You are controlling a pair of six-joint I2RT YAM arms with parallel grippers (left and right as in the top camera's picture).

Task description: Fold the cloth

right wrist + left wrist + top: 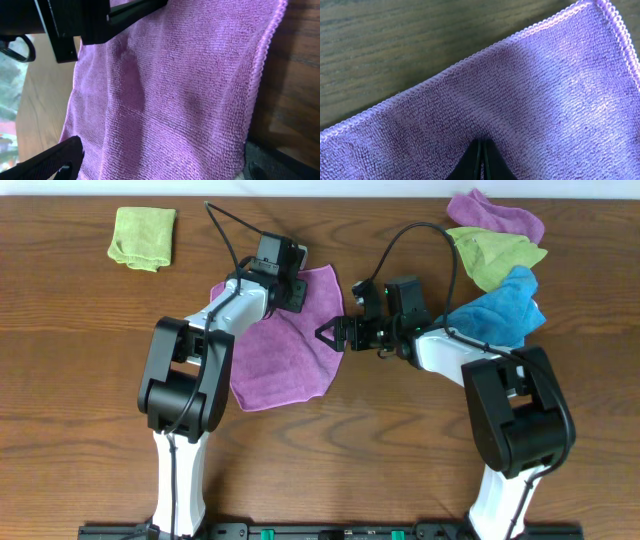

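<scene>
A purple cloth (pixel 285 350) lies spread on the wooden table in the middle of the overhead view. My left gripper (pixel 296 290) is over its far part, near the far right corner. In the left wrist view its fingers (pixel 481 144) are shut, with the tips resting on the cloth (pixel 530 90) just inside the hemmed edge. No pinched fold shows. My right gripper (pixel 328 335) is at the cloth's right edge. In the right wrist view its jaws (pixel 160 167) are wide open with the cloth (pixel 175 90) lying between them.
A folded green cloth (pixel 143 235) lies at the far left. At the far right lies a pile of a purple cloth (pixel 495 215), a green cloth (pixel 495 255) and a blue cloth (pixel 500 310), close behind my right arm.
</scene>
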